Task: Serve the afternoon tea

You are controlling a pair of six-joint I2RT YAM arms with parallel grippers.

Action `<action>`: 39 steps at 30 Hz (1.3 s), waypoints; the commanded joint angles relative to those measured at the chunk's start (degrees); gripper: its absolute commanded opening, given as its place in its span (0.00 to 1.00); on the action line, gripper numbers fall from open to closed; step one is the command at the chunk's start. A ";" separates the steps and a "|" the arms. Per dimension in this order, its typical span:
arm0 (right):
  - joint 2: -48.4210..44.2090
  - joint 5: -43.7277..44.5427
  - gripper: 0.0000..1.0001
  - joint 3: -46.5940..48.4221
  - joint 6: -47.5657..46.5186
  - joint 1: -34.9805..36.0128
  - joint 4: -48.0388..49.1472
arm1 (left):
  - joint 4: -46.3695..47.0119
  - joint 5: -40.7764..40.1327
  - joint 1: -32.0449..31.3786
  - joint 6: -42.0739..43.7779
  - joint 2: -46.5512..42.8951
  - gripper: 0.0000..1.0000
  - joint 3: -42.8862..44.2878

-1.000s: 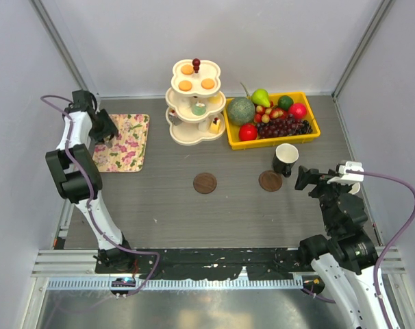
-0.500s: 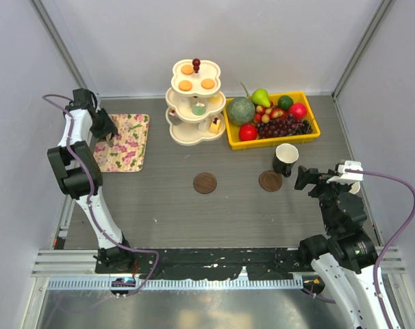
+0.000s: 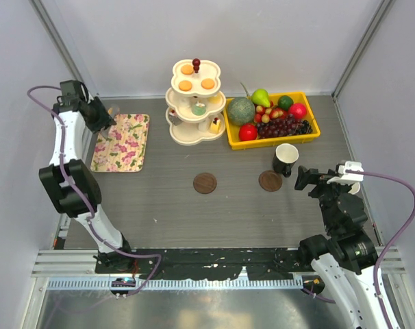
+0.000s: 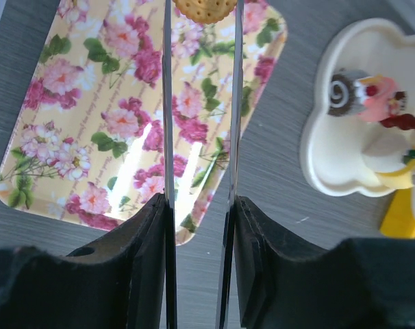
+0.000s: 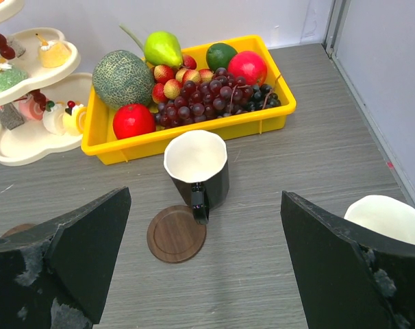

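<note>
My left gripper (image 3: 109, 112) hangs over the far edge of the flowered tray (image 3: 122, 142), the thin blades of the tongs it holds shut on a round orange tart (image 4: 204, 9) that sits between their tips. The three-tier white stand (image 3: 196, 103) carries more orange tarts on top, with a yellow cake wedge and pale sweets below. A black mug (image 3: 285, 159) stands beside a wooden coaster (image 3: 270, 181). My right gripper (image 3: 305, 178) is wide open just right of that mug, with nothing between its fingers. The right wrist view shows the black mug (image 5: 196, 168) ahead and a white mug's rim (image 5: 389, 219) at the right.
A yellow tray (image 3: 311, 134) of melon, grapes, pear and apples stands right of the stand. A second coaster (image 3: 205, 183) lies mid-table. Grey walls close in the far side and both flanks. The flowered tray (image 4: 91, 137) lies below my left fingers.
My left gripper has risen over the flowered tray, the blades of its tongs narrowing on the tart. The right arm has not moved.
</note>
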 commanded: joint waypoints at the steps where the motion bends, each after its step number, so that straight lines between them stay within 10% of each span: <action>1: -1.04 0.03 0.98 0.54 -0.21 0.30 2.01 | 3.11 3.78 -1.75 -1.91 -7.53 0.34 -0.67; 22: -2.45 0.29 0.98 0.45 -0.04 0.12 2.01 | 8.55 1.76 -22.48 -3.67 -18.35 0.33 8.64; 39: -2.45 0.47 0.98 0.37 -0.21 0.12 2.01 | 10.85 -6.14 -37.43 7.57 -6.93 0.33 21.20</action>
